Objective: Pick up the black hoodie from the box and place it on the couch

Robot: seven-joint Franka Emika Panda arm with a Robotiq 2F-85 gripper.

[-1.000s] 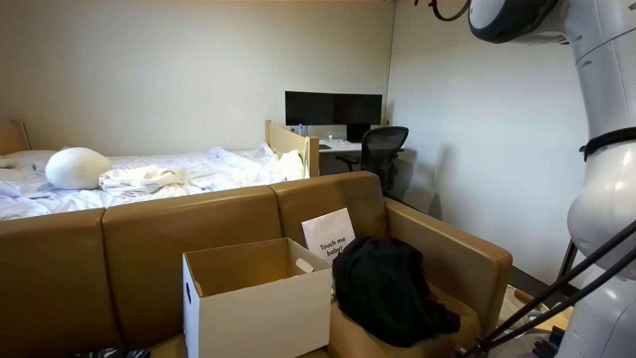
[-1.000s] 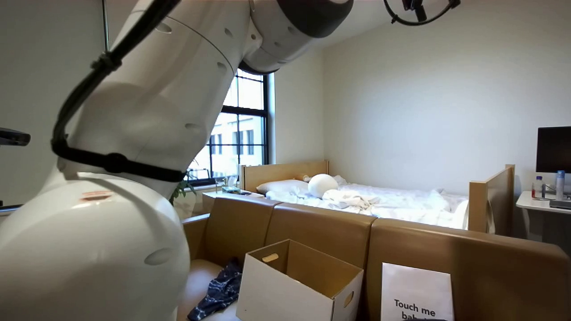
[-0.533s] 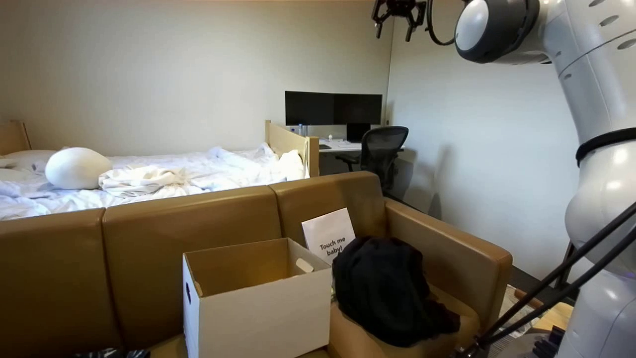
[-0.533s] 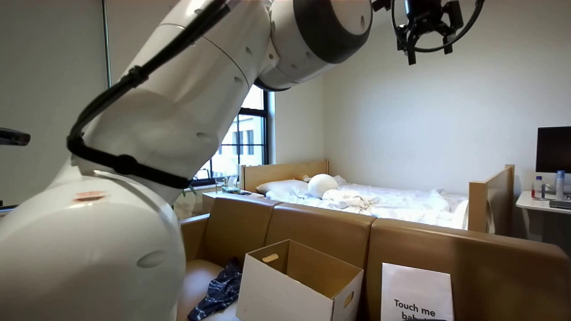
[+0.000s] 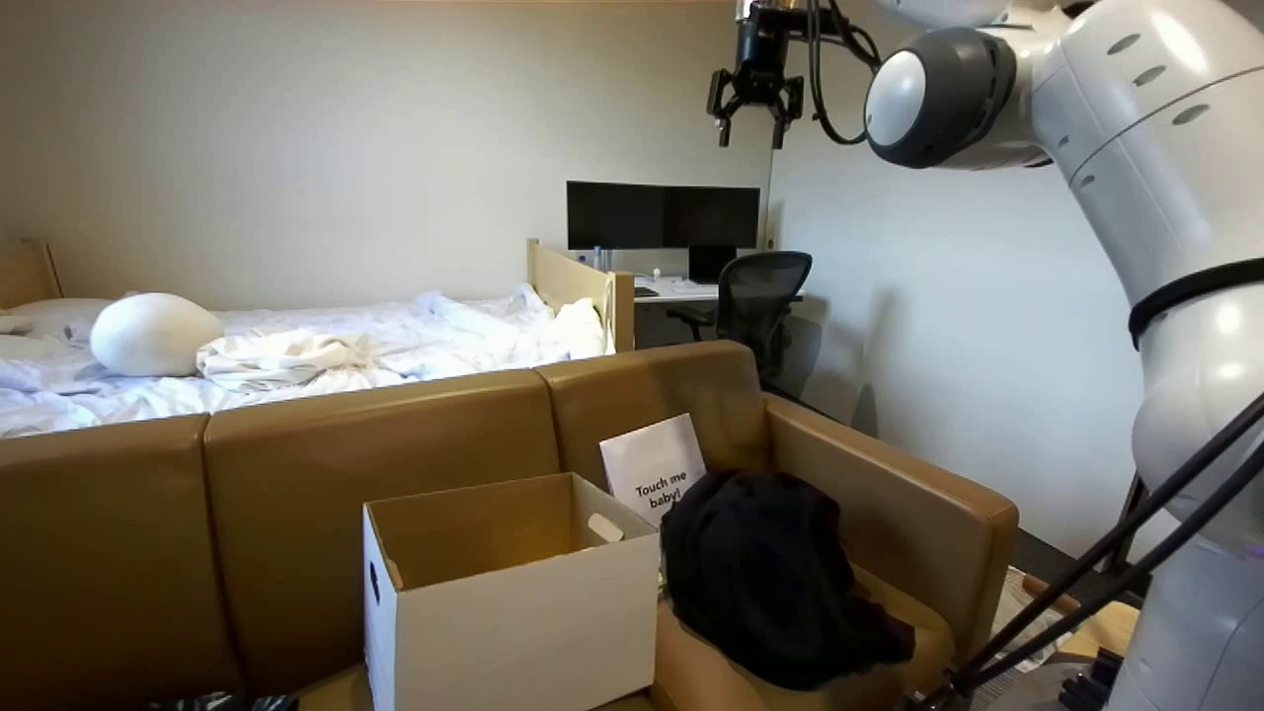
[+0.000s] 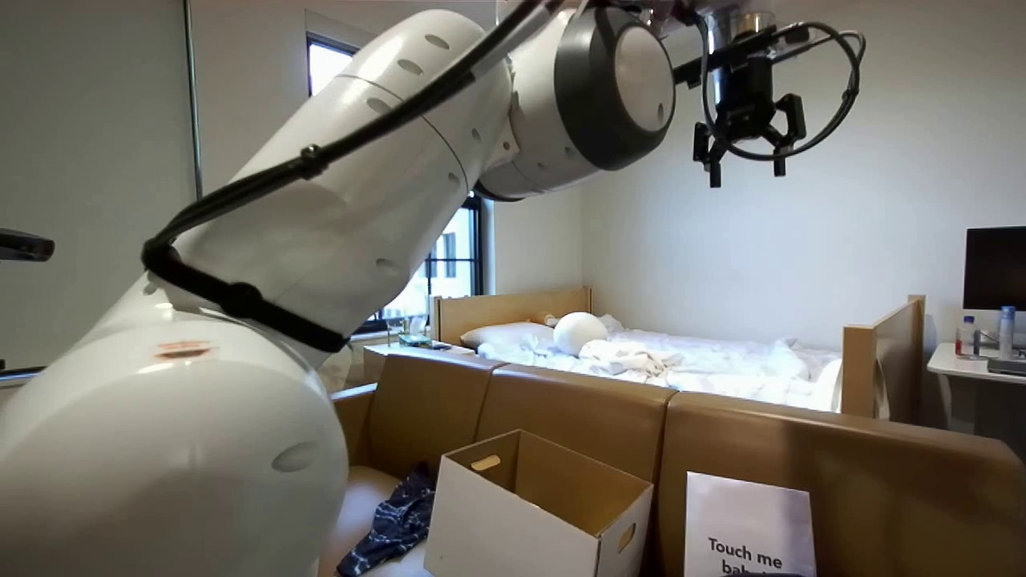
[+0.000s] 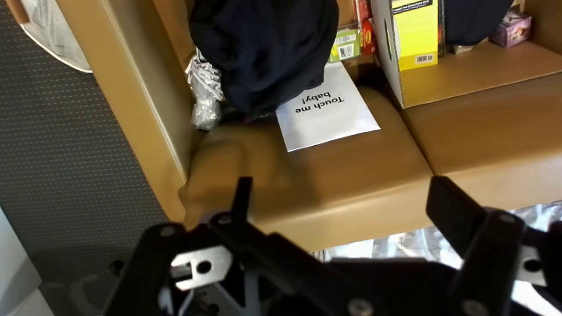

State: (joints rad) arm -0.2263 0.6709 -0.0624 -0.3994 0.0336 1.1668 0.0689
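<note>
Already, hoodie (image 5: 768, 583) lies on couch (image 5: 385, 439), box (image 5: 523, 632) at nine o'clock in an exterior view. Gripper (image 5: 751, 140) spread, empty; placing looks done, underside hidden.

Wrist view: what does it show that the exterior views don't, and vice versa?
Only the wrist view: inside the box, a yellow item and dark cloth, possibly the hoodie; also white laces.
Only the exterior views: a monitor and a white round object, in both.
Shared: the box, couch, "Touch me baby!" sheet, open gripper and, plainly in an exterior view, the black bundle.
</note>
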